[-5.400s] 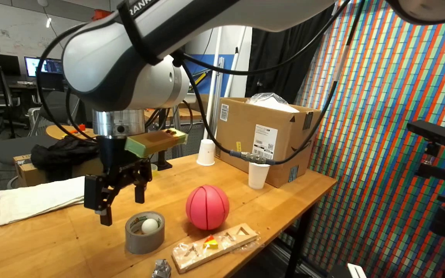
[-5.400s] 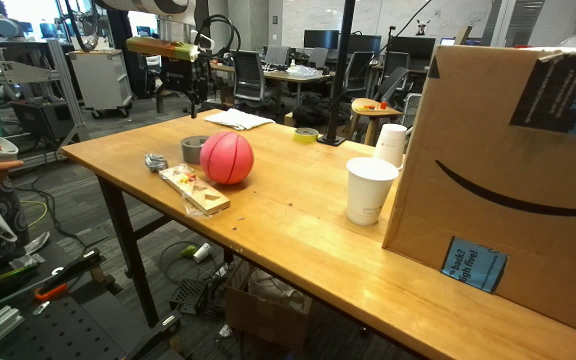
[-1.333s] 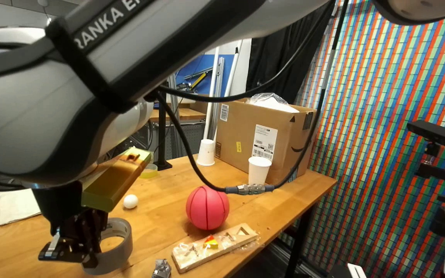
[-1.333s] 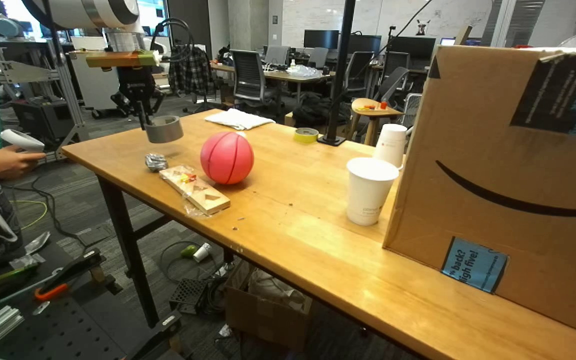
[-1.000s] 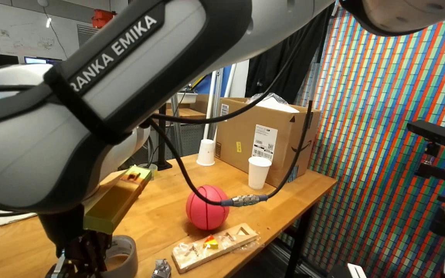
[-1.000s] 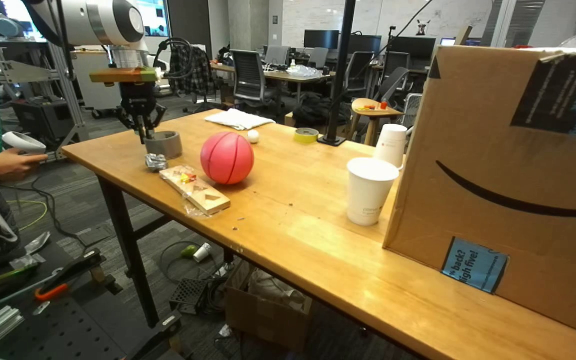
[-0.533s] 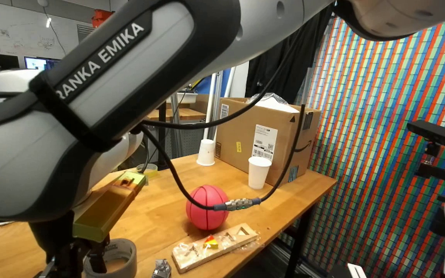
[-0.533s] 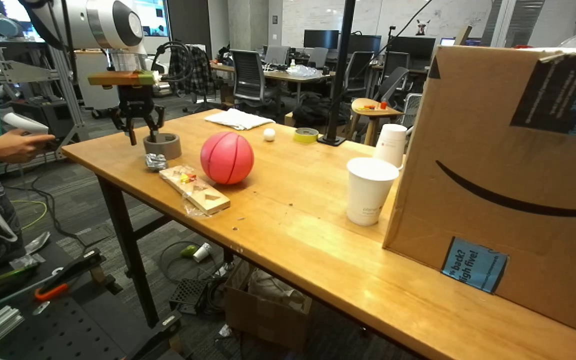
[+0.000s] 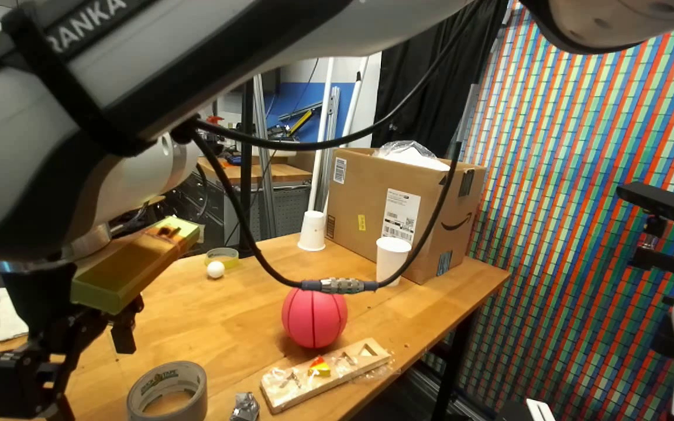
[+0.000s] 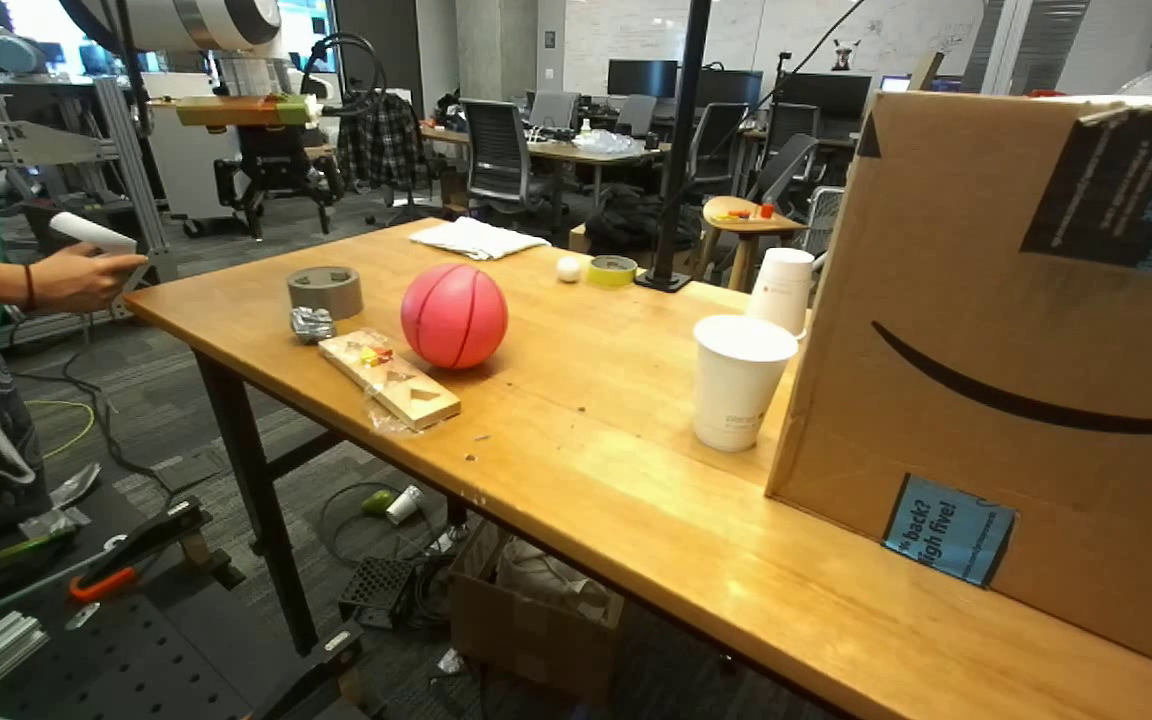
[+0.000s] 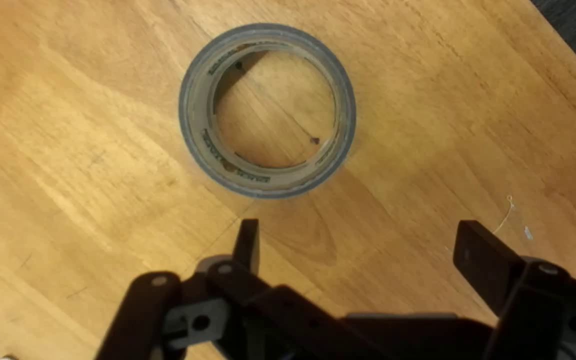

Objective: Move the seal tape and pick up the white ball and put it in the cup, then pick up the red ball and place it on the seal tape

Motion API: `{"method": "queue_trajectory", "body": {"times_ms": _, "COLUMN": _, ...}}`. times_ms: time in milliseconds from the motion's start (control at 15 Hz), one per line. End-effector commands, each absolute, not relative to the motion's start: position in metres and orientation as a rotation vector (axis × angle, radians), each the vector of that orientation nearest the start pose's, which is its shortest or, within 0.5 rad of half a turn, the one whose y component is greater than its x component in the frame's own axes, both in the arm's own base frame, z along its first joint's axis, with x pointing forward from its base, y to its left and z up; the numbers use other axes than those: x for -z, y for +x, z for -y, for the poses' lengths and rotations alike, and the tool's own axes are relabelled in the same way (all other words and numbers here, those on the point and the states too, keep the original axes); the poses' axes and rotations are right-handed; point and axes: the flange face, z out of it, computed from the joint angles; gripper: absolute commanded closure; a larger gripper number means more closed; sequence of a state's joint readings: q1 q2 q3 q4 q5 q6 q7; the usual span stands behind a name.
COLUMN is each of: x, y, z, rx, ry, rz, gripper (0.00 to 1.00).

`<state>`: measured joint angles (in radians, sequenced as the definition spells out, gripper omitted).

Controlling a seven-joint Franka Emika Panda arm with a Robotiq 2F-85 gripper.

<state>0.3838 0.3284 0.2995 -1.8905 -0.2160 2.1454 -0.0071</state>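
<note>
Gripper (image 11: 358, 237): dark jointed linkage above the table (image 10: 596, 470); its fingers stand spread wide, wood grain showing between the tips.
Seal tape (image 10: 324, 298): squat grey ring with a printed inner core, lying flat at eleven o'clock from the fingertips in the wrist view, apart from them.
Red ball (image 10: 454, 316): rubbery sphere with thin dark seams; in an exterior view the seal tape sits at its nine o'clock.
White ball (image 10: 568, 269): small, smooth, plain; at the red ball's two o'clock, just beside a yellow-green tape roll (image 10: 613, 280); whether they touch I cannot tell.
Cup (image 10: 739, 385): white, tapering downward, upright, between the red ball's three and four o'clock, next to the cardboard box (image 10: 986, 250); an upturned cup (image 10: 782, 288) stands at its one o'clock.
Wooden board (image 10: 391, 385): triangular cut-outs and crinkled clear film, between the red ball's seven and eight o'clock.
Table edges: straight; one crosses the wrist view's two o'clock corner, and the wooden board lies near the long one.
Room: broad wood between red ball and cup; tighter by the seal tape, a crumpled silvery lump (image 10: 312, 325) just beside it at six o'clock.
</note>
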Motion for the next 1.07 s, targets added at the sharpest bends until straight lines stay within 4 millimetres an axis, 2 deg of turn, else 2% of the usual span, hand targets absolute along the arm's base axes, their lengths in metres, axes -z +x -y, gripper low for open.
{"method": "queue_trajectory", "body": {"times_ms": 0, "x": -0.355, "y": 0.503, "z": -0.382, "rx": -0.016, "ry": -2.982, "rz": 1.276, "gripper": 0.0}}
{"method": "queue_trajectory", "body": {"times_ms": 533, "x": -0.354, "y": 0.515, "z": -0.371, "rx": -0.03, "ry": -2.998, "rz": 1.251, "gripper": 0.0}}
{"method": "queue_trajectory", "body": {"times_ms": 600, "x": -0.356, "y": 0.515, "z": -0.37, "rx": -0.026, "ry": -3.001, "rz": 1.25, "gripper": 0.0}}
{"method": "queue_trajectory", "body": {"times_ms": 667, "x": -0.346, "y": 0.51, "z": -0.371, "rx": -0.039, "ry": -2.998, "rz": 1.233, "gripper": 0.0}}
{"method": "queue_trajectory", "body": {"times_ms": 1000, "x": -0.347, "y": 0.512, "z": -0.37, "rx": -0.034, "ry": -2.999, "rz": 1.229, "gripper": 0.0}}
